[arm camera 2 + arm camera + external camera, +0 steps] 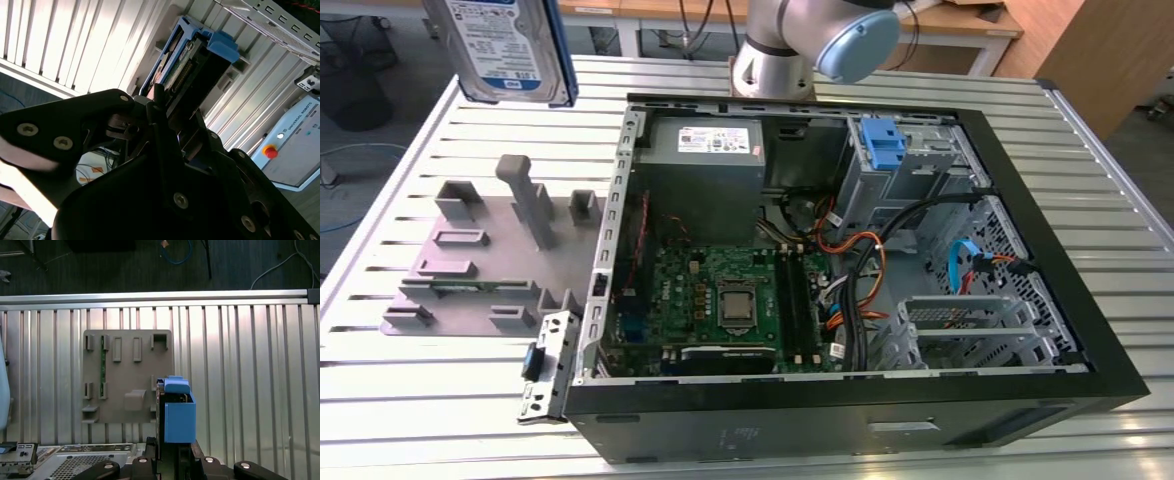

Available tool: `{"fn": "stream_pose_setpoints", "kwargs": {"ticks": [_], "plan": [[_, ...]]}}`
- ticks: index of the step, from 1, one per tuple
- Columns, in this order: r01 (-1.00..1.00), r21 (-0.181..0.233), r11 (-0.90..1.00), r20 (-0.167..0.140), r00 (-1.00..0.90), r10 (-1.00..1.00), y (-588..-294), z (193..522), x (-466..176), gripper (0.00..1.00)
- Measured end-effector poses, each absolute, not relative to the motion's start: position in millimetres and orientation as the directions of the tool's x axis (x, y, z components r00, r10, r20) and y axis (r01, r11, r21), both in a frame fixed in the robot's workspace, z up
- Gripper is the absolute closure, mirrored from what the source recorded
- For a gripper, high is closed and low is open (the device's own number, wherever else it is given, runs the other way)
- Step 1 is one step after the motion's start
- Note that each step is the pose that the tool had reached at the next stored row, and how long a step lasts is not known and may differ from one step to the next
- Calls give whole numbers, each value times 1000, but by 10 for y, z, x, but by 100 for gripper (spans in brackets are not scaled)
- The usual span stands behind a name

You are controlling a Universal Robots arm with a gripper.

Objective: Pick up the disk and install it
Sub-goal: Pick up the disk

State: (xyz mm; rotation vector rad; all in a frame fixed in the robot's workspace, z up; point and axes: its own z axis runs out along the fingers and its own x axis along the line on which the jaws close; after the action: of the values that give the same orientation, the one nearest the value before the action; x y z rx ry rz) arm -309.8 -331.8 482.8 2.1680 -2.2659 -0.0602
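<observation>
1. Broadly, a slatted metal desk [440, 440] carries everything else.
2. An open computer case [827, 425] lies on its side on the desk, with its motherboard [720, 300] exposed.
3. A grey fixture plate [480, 270] rests just beside the case, on the exterior view's left.
4. The disk [500, 50] hangs upright in the air, clear of the desk and outside the case. In the first wrist view its blue carrier sits over the plate's edge.
5. The claw [175, 455] is grasping the disk at one end.
</observation>
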Motion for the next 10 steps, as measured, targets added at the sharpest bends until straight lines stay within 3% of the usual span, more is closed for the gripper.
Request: {"fn": "stream_pose_setpoints", "kwargs": {"ticks": [10], "plan": [[-999,31,44,-23,-44,-999,-3318,4829,-2837,65]]}}
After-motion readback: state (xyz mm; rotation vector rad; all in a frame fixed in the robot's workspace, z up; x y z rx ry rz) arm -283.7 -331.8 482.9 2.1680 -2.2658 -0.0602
